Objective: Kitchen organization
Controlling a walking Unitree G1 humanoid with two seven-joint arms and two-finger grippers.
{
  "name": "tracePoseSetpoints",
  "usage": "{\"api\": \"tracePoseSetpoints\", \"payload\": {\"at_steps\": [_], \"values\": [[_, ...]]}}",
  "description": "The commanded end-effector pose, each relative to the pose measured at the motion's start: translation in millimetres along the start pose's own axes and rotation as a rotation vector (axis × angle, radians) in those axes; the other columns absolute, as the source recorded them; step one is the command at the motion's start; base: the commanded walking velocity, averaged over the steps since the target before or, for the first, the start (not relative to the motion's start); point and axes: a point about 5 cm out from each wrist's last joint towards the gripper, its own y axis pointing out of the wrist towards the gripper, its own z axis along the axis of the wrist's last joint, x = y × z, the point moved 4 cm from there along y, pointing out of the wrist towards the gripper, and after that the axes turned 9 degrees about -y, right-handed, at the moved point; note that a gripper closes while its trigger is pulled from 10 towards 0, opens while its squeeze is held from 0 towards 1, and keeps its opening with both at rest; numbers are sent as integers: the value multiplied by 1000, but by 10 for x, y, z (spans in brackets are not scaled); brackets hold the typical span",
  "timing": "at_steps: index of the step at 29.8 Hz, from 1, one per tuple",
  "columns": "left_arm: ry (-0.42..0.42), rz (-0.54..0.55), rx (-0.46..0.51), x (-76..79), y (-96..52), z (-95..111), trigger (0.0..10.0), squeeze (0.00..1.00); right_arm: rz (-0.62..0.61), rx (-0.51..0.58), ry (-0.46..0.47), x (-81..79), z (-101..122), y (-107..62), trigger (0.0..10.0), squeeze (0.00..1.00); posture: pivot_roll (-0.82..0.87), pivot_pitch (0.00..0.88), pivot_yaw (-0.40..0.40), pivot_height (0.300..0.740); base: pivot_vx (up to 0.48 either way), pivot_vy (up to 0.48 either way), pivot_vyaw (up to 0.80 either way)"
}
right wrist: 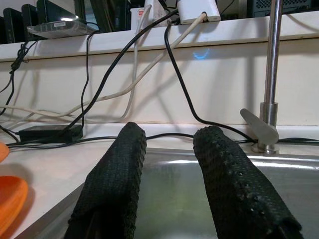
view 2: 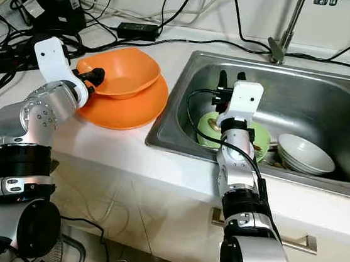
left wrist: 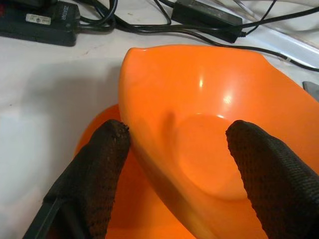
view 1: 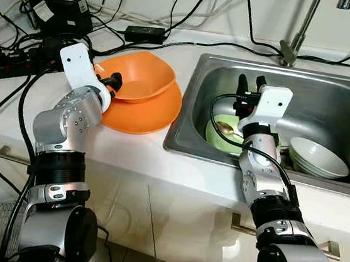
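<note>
An orange bowl [view 1: 144, 77] rests tilted on an orange plate [view 1: 145, 116] on the white counter, left of the sink. My left gripper [view 1: 112, 83] is open at the bowl's near left rim. In the left wrist view one black finger [left wrist: 99, 164] is outside the bowl [left wrist: 209, 99] and the other is over its inside, with the rim between them. My right gripper [view 1: 251, 86] is open and holds nothing, raised over the left part of the steel sink [view 1: 331, 92]. Below it lies a green bowl [view 1: 221, 139] holding a gold spoon [view 1: 226, 128]. Stacked white bowls [view 1: 317, 158] sit to its right.
Power strips, adapters and tangled black cables [view 1: 56, 4] crowd the counter's back left, right behind the orange bowl. A black power brick [view 1: 145, 34] lies near the wall. The faucet [view 1: 297, 37] rises behind the sink. Cabinet fronts with handles run below the counter edge.
</note>
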Motion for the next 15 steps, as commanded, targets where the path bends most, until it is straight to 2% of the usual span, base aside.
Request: {"api": "tracePoseSetpoints", "payload": {"at_steps": [1, 10, 15], "values": [[-25, 23, -20, -30, -3, -27, 10000, 0, 12, -80, 13, -38, -214, -129, 10000, 0, 157, 10, 133, 740, 0, 0, 0], [-64, 40, -42, -47, 10, -74, 10000, 0, 14, -87, 10, -35, -224, -135, 10000, 0, 159, 15, 129, 740, 0, 0, 0], [-104, 45, -79, -47, 60, -174, 10000, 0, 13, -89, 7, -22, -223, -129, 10000, 0, 155, 20, 129, 740, 0, 0, 0]]}}
